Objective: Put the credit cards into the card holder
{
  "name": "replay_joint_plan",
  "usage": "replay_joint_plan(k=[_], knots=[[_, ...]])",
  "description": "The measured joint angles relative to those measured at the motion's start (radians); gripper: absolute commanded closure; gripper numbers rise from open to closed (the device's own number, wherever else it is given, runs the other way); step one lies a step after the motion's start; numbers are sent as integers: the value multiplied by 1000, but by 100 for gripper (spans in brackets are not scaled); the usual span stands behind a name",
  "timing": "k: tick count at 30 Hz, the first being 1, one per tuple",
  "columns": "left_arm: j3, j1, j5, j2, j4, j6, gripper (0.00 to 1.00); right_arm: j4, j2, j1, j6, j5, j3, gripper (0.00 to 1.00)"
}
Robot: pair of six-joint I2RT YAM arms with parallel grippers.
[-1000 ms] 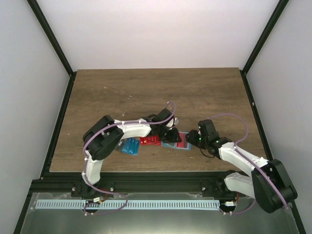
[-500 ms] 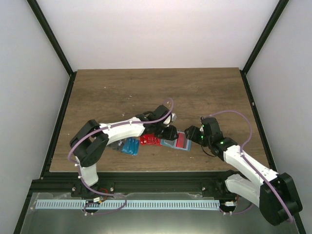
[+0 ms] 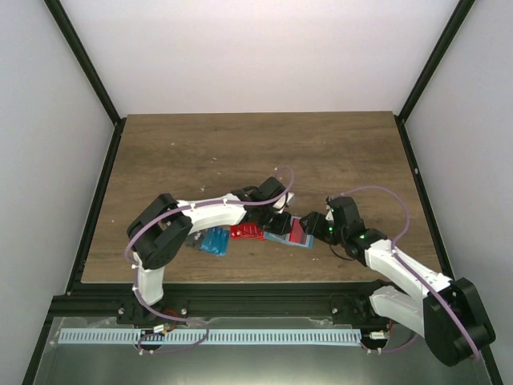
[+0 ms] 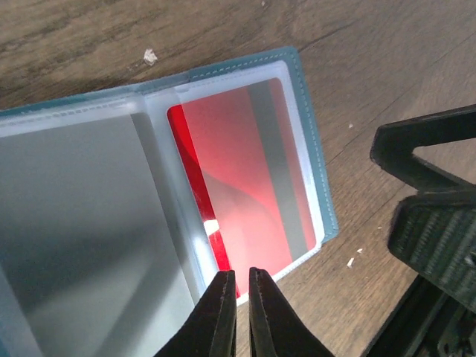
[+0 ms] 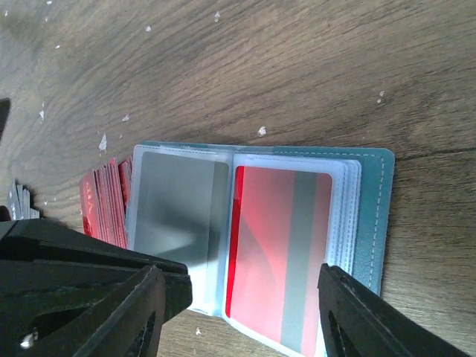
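The teal card holder (image 3: 277, 237) lies open on the table, its clear sleeves (image 4: 82, 223) facing up. A red credit card (image 4: 249, 178) sits in the right-hand sleeve (image 5: 279, 253), with a bright strip of its inner edge showing bare. My left gripper (image 4: 242, 279) hangs over that card's near edge; its jaws are shut to a thin slit with nothing seen between them. My right gripper (image 5: 238, 312) is open, its fingers (image 5: 364, 316) standing wide on either side of the holder's near edge. Loose red cards (image 3: 247, 232) and blue cards (image 3: 215, 240) lie to the left.
The fanned stack of red cards (image 5: 104, 204) touches the holder's left edge. My right gripper's black fingers (image 4: 431, 186) stand close beside the holder in the left wrist view. Bare wooden table (image 3: 240, 152) stretches behind, framed by black rails (image 3: 96, 200).
My left gripper's jaws have closed and its arm has drawn back slightly toward the holder's middle. The right gripper has opened wider and edged in at the holder's right side.
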Motion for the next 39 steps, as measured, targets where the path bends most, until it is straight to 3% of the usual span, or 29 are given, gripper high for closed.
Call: replay_joint_plan(k=[17, 39], knots=[[42, -11, 21, 101, 8, 17, 96, 18, 27, 0, 3, 8, -5, 41], [44, -16, -2, 117, 9, 21, 96, 76, 96, 0, 13, -11, -23, 42]])
